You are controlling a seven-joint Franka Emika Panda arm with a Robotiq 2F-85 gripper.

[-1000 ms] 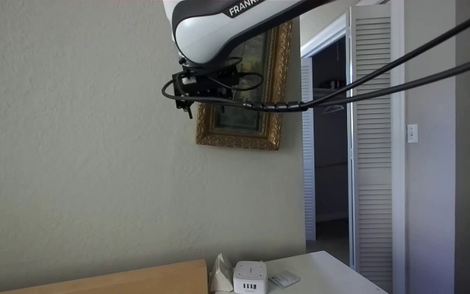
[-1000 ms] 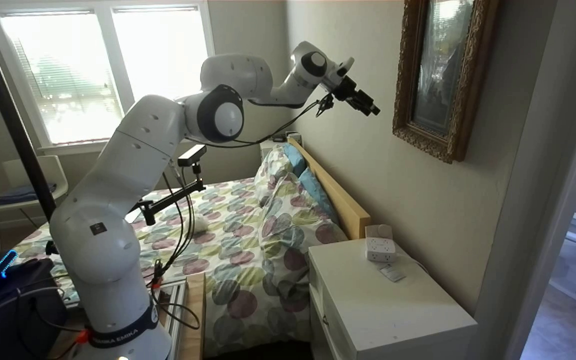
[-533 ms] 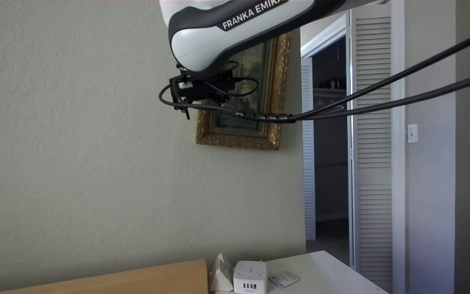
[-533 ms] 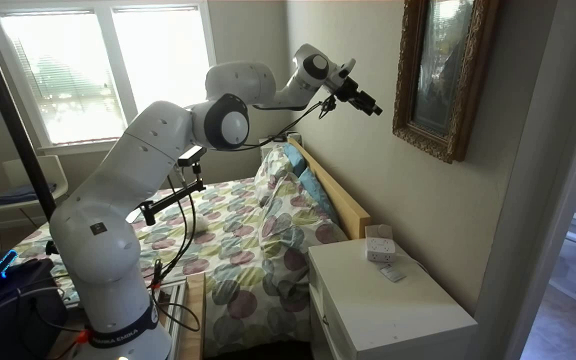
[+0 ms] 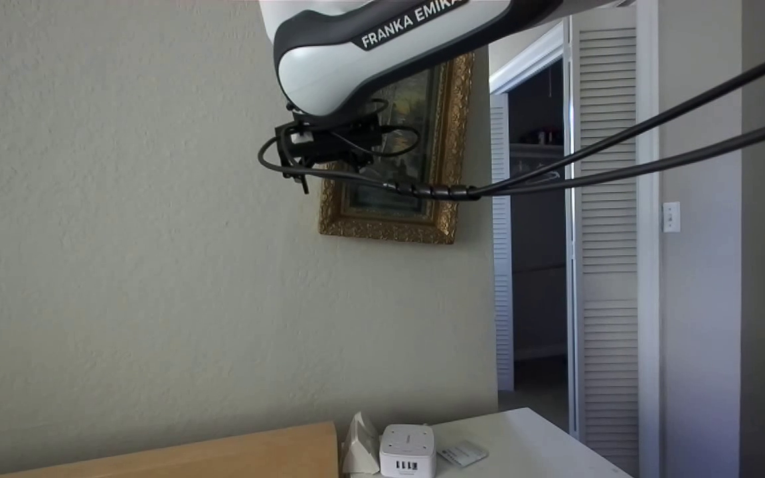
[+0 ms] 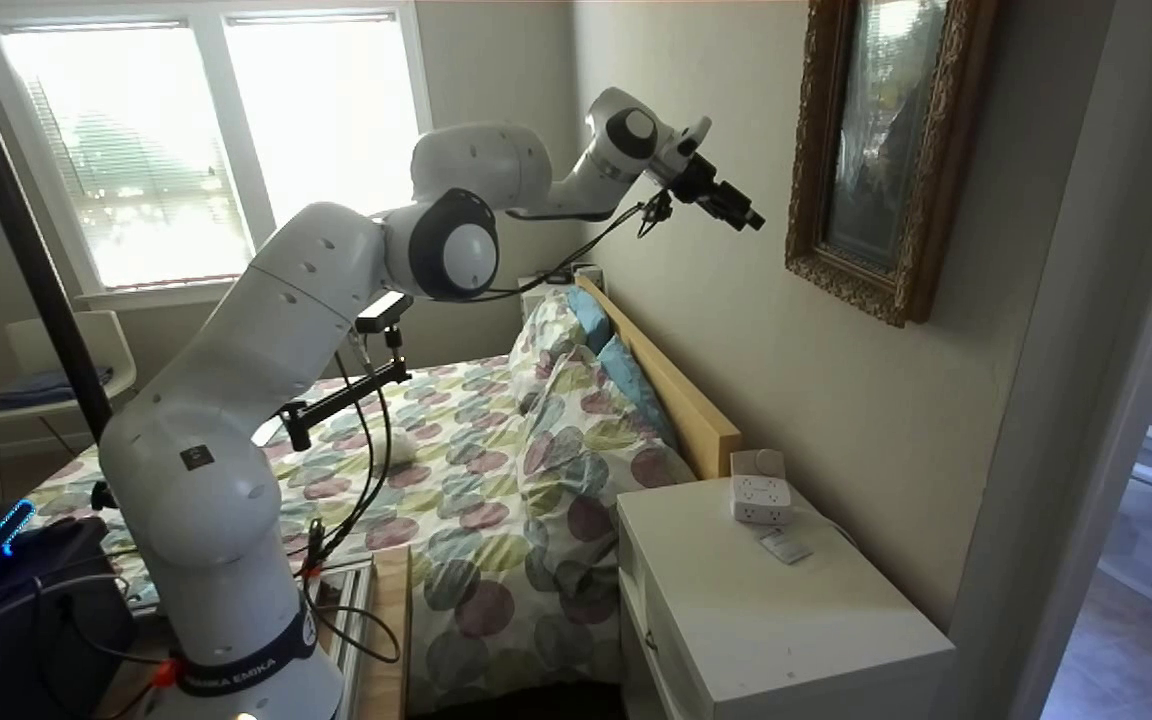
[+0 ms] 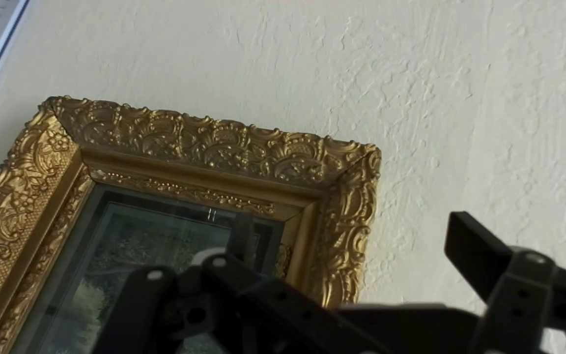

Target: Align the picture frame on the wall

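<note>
The picture frame, ornate gold-brown, hangs on the pale wall. It shows in both exterior views and in the wrist view. In an exterior view it looks tilted, its lower right corner lower than the left; the arm hides its upper left part. My gripper is in the air in front of the wall, beside the frame, with a small gap showing. In the wrist view the gripper is open and empty. One finger overlaps the painting, the other finger overlaps bare wall, with the frame's side edge between them.
A white nightstand with a white power strip stands below the frame. A wooden headboard and bed are beside it. Cables hang from the wrist. A louvered door is past the wall's edge.
The arm has come down a little and the gripper has shifted slightly toward the wall and frame, mostly in the first half second. Since then it is nearly still. The frame has not moved.
</note>
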